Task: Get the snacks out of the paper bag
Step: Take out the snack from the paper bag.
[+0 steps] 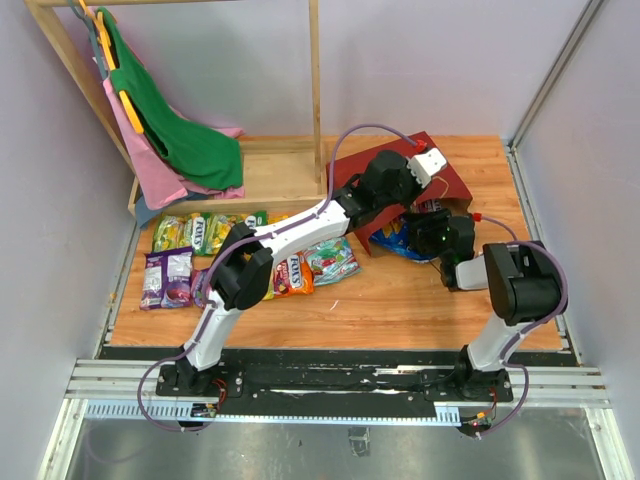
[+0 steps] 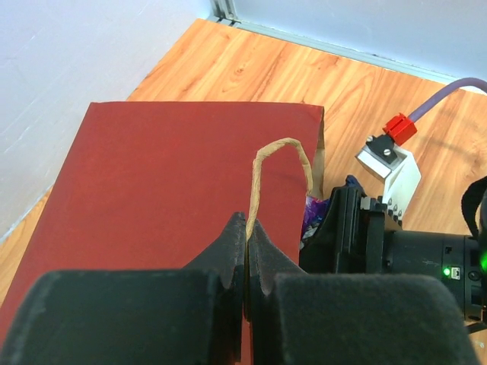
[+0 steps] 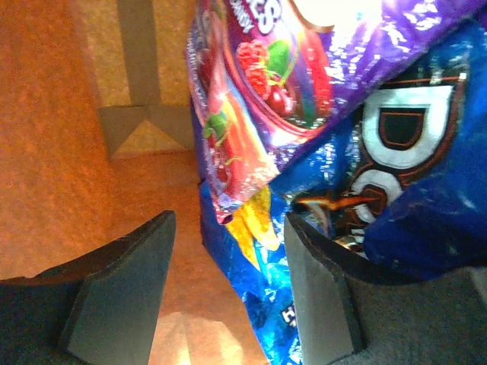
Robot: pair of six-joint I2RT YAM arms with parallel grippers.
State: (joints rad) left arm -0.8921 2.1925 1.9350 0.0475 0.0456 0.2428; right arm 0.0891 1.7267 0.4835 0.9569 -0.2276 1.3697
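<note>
The dark red paper bag lies on its side at the back right of the table, its mouth facing the arms. My left gripper is shut on its thin tan loop handle, above the bag's red side. My right gripper is open inside the kraft-lined mouth. Its jaws stand astride the edge of the blue Doritos bag, and a purple candy packet lies on top of that bag. Several snack packets lie on the table's left.
A wooden rack with green and pink cloths stands at the back left. Purple packets and orange and teal packets lie beside the left arm. Grey walls close in both sides.
</note>
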